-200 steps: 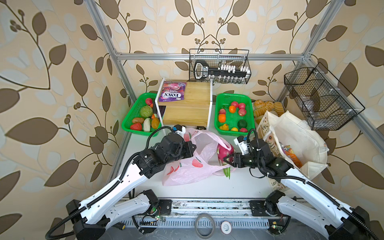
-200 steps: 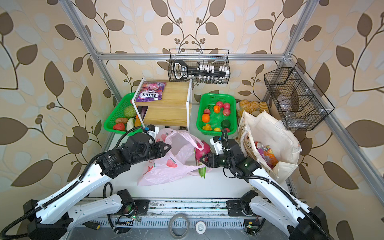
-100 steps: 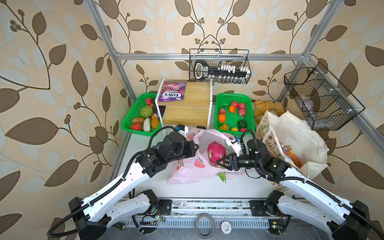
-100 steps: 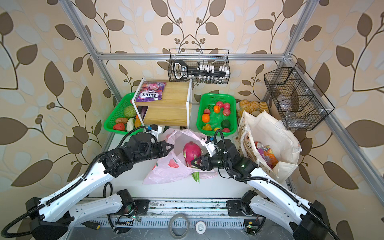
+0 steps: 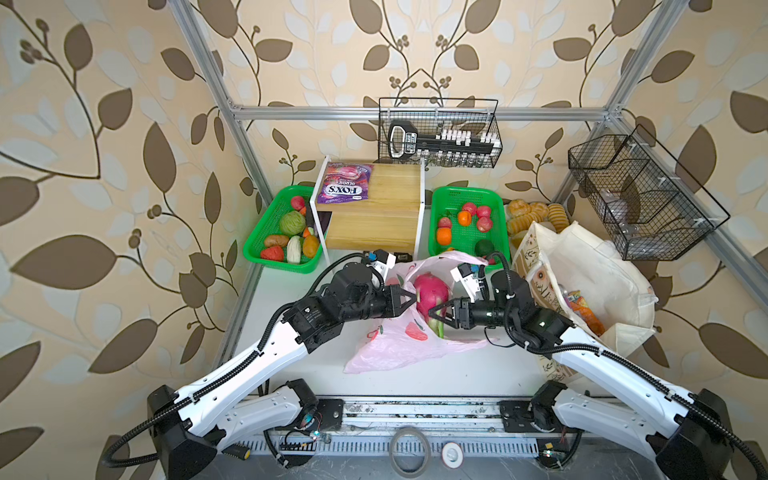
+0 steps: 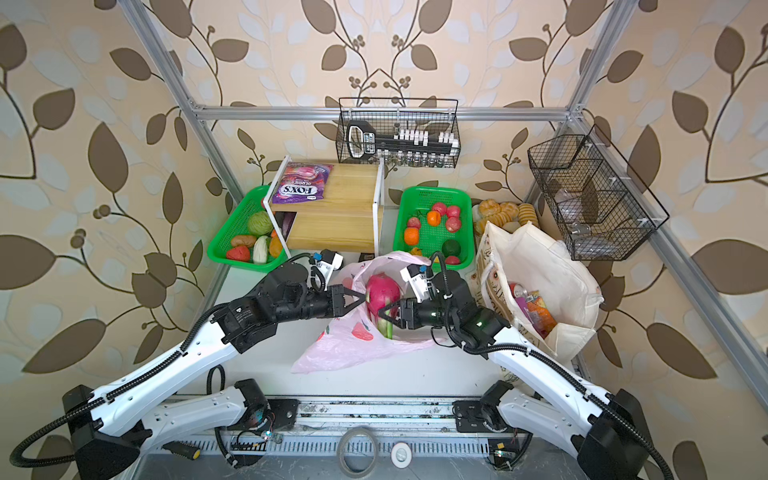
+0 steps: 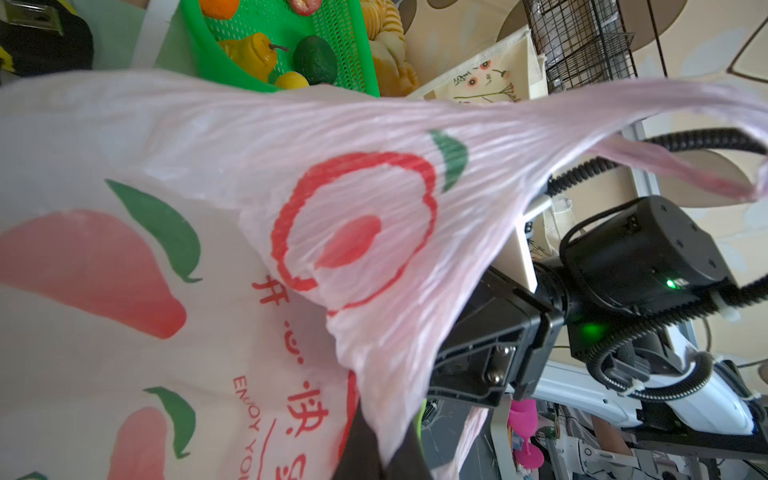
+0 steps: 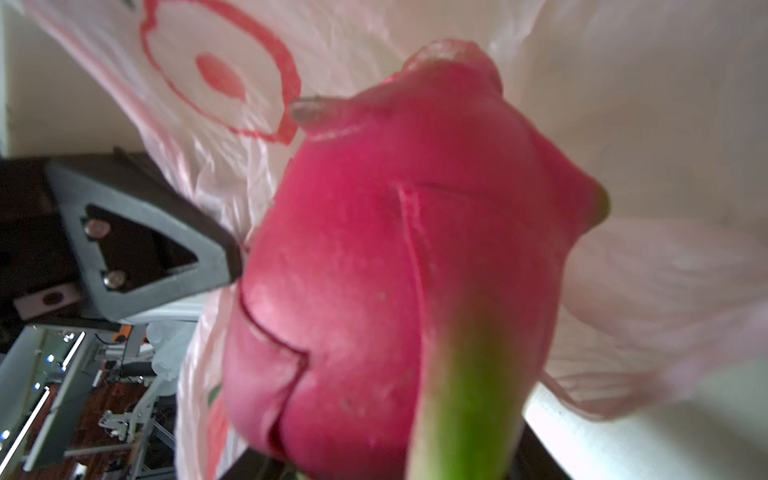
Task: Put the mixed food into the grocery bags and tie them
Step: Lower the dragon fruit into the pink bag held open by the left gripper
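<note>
Top views: right pincer (image 5: 433, 318) carried dragon fruit (image 5: 431, 289) over pink bag (image 5: 395, 345).

The dragon fruit (image 8: 395, 270) in the right claw (image 5: 434, 316) is blurred in the wrist view, cut off at the edge, and hides most of that claw. Plastic bag (image 7: 374, 187) film covers the tips of the left claw (image 5: 411, 297).

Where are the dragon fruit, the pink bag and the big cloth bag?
dragon fruit (image 5: 432, 291): in a top view, on its pink rounded body.
pink plastic bag (image 5: 395, 347): in a top view, on its crumpled lower part.
canvas tote (image 5: 590, 266): in a top view, on its cream side panel.
</note>
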You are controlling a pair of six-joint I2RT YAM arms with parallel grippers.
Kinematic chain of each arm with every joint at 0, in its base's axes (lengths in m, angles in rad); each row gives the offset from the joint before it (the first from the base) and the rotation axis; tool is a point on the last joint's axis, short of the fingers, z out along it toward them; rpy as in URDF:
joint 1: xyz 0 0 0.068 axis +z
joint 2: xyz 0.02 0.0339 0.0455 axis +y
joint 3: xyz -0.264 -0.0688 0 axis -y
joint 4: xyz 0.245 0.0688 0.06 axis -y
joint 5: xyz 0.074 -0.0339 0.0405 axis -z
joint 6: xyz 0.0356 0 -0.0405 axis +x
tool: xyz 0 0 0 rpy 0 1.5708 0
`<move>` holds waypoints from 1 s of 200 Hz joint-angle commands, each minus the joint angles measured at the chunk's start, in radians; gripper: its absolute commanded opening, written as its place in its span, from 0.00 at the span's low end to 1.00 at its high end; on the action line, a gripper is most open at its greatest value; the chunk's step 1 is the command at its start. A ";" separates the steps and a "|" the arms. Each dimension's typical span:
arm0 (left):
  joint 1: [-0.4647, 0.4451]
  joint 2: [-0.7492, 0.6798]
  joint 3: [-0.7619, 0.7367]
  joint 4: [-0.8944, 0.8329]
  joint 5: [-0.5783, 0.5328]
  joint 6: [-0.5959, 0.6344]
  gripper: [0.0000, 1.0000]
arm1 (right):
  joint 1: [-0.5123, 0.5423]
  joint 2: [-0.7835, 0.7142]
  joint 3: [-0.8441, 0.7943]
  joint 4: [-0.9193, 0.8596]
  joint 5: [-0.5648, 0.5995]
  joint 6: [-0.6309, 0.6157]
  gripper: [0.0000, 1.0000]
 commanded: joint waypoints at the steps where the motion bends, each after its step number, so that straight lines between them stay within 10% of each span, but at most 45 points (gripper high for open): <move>1: 0.010 0.010 -0.008 0.089 0.059 0.011 0.00 | -0.046 -0.017 0.025 0.051 0.021 0.127 0.42; 58: 0.010 0.043 -0.021 0.159 0.111 0.016 0.00 | 0.024 -0.039 0.152 -0.350 0.524 0.025 0.41; 200: 0.010 0.023 -0.111 0.301 0.081 -0.062 0.00 | 0.127 0.037 0.216 -0.296 0.502 -0.043 0.75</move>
